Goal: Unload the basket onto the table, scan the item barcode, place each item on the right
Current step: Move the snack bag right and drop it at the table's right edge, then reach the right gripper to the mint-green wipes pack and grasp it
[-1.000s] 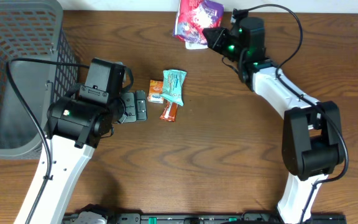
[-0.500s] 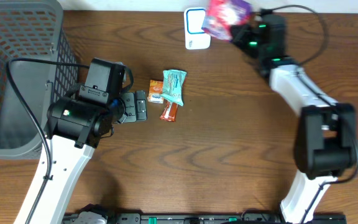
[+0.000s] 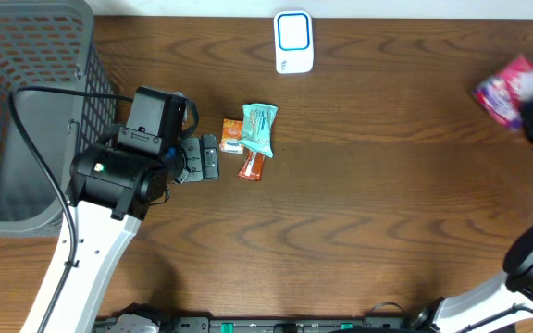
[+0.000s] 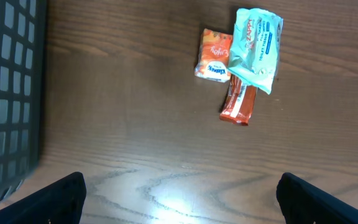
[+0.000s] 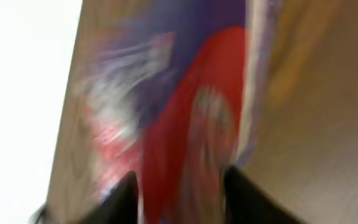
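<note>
The view was heavily blurred throughout. A packet filled the centre of the frame, running from the top edge to the bottom. Its surface showed purple at the top, a broad red band down the middle, and white and reddish patches on its left side. No print could be read. Two dark fingertips of the right gripper rose from the bottom edge, one on either side of the packet's lower end. Whether they pressed on the packet could not be determined. Brown wooden table lay to the right of the packet. A plain white area occupied the left side.
</note>
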Controlling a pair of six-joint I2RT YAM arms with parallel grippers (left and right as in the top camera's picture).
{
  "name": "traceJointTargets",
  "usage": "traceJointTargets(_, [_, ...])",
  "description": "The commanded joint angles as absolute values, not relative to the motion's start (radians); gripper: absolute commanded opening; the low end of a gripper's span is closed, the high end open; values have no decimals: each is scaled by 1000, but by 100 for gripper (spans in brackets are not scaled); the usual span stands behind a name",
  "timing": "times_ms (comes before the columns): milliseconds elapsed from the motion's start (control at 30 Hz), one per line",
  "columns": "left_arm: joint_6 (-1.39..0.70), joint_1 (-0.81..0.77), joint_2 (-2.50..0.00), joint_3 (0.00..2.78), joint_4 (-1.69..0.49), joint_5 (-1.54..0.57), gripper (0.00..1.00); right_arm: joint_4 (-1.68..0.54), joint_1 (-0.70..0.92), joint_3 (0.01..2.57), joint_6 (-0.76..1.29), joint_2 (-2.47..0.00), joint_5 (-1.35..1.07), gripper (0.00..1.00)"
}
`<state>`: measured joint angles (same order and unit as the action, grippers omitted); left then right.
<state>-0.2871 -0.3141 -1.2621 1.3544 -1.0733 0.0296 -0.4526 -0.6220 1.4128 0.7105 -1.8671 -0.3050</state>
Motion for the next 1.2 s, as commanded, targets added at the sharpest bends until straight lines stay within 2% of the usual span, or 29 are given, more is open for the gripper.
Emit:
traceJointTargets(0, [-281,-309,-1267,1357,-1076,38,98,-463,-667,1404,698,-1869,-344,50])
traceJointTargets(67, [-281,-309,-1267,1357,-1076,38,98,-464,-670,1397,698,-1869,-343,74])
traceJointTargets(133, [-281,-309,-1267,1357,-1076,38,98,-464,-662,1397,698,-1869,-343,82])
traceJointTargets(233, [-281,-309,-1267,1357,-1076,38,98,-450,-645,1397,677,-1869,-407,83])
traceJointTargets(367, [-282,-309,-1267,1357,-1076,38,98,-370,-606,1397,589,-1868,-613,76])
traceJointTargets(467, [-281,-309,-1267,1357,-1076,38,98,-332,-553,1397,530,-1868,-753,76])
traceJointTargets(500, [-281,-309,-1267,1357,-1076,38,98,-333,-519,1397,493,-1868,-794,79])
traceJointTargets(600, [-281,-309,-1267,1357,-1076,38,98,-384,-432,1397,373,-1868,-809,82])
traceJointTargets(667, [-281,-309,-1267,1357,-1076,38,98,-430,-375,1397,306,-1869,-743,73])
traceJointTargets(700, [-281,-309,-1267,1357,-1076,38,98,-462,-342,1397,294,-1869,-676,62])
traceJointTargets(733, [-281,-309,-1267,1357,-1076,38,98,-503,-296,1396,294,-1869,-577,44])
traceJointTargets(767, [-281,-309,-1267,1357,-1076,38,98,-526,-262,1396,294,-1869,-519,32])
traceJointTargets(833, [-282,-309,-1267,1357,-1076,38,98,-554,-184,1396,294,-1871,-461,29])
traceJointTargets(867, [-281,-309,-1267,1357,-1076,38,98,-558,-151,1396,293,-1873,-458,33])
traceJointTargets(933, [-281,-309,-1267,1357,-1076,38,98,-553,-78,1396,294,-1879,-463,53])
traceJointTargets(1033, [-282,-309,-1267,1357,-1076,38,98,-527,30,1396,294,-1893,-461,58])
traceJointTargets(1100, [-281,-309,-1267,1357,-1076,38,98,-501,102,1396,317,-1906,-459,68])
traceJointTargets(1167, [-281,-309,-1267,1357,-1076,38,98,-456,175,1396,371,-1927,-450,68])
